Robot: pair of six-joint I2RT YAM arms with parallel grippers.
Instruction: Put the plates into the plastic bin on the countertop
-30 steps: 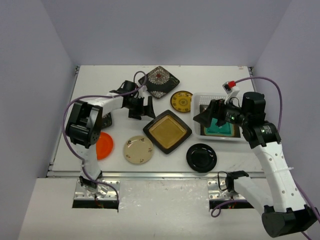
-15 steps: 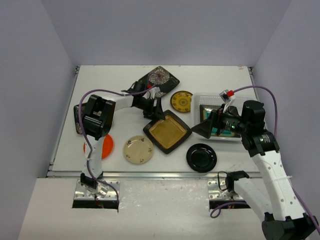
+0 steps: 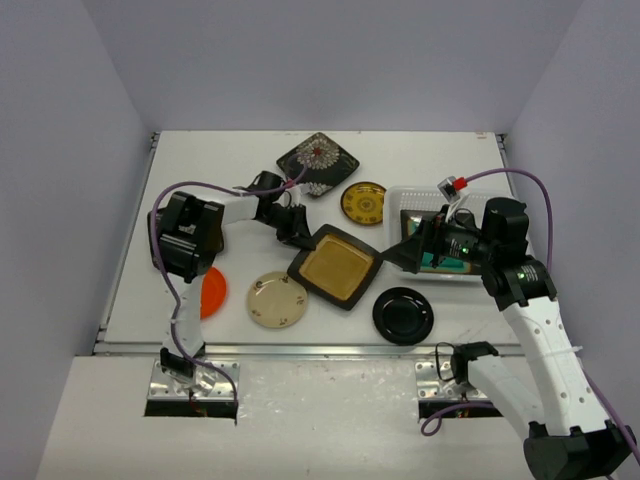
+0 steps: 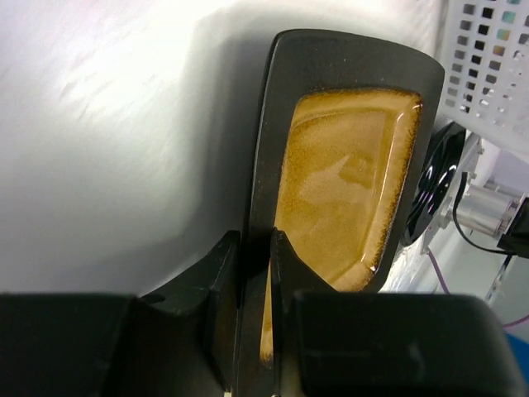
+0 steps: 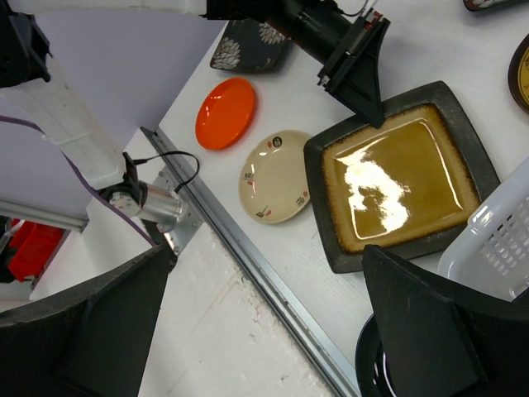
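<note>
Plates lay scattered over the countertop (image 3: 180, 170), with the orange plate (image 3: 208, 292) and cream plate (image 3: 277, 299) untouched at the left. The left gripper (image 3: 298, 233) was pinched narrow on the rim of the amber plate (image 3: 335, 265) at centre. The right gripper (image 3: 402, 252) hung wide and empty beside the plastic bin (image 3: 420, 192), which held the teal plate (image 3: 445, 262). The step in hand seemed to be securing the amber plate. Next it needed lifting and tilting in place.

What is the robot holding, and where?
The left fingers pinch the amber square plate by its dark rim. The right fingers hold nothing.
</note>
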